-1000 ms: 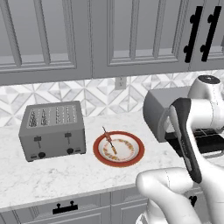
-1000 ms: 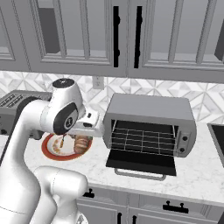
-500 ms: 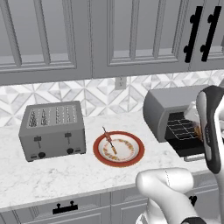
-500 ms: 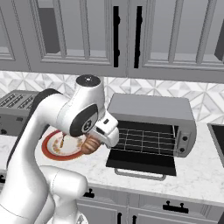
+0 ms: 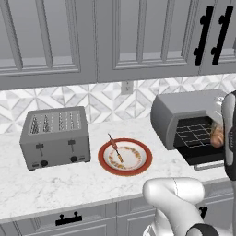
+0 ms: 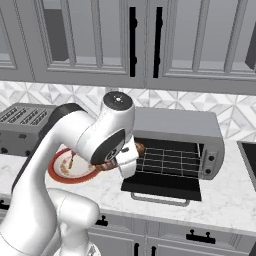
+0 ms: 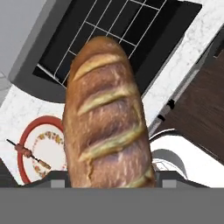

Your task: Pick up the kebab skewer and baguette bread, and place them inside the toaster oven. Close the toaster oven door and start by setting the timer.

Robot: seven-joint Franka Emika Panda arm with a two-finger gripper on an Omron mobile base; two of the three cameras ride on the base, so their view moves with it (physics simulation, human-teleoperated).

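**Baguette in my grip at the oven mouth**

The white marble surface [image 5: 60, 184] runs along the wall under the grey cabinets, and the toaster oven [image 6: 175, 125] stands toward its right end, against the tiled backsplash. The toaster oven door [image 6: 162, 185] is folded down flat toward the front edge of the surface, its silver bar handle facing outward, and the wire rack [image 6: 167, 160] inside is bare. At the left end of the surface sits the grey four-slot toaster [image 5: 55, 136]. Between it and the oven, about midway from wall to front edge, lies the red-rimmed plate [image 5: 140, 166].

My end effector [image 7: 109, 179] is partly open, its fingers spread around the width of the baguette bread [image 7: 107, 118] and clamped on it at the near end. The loaf points away from my hand toward the oven's open front; in the right base view it sits in the air just before the left side of the opening, above the lowered door's left edge.

The kebab skewer [image 5: 115, 150] lies on the plate, its stick tip overhanging the rim on the wall side.
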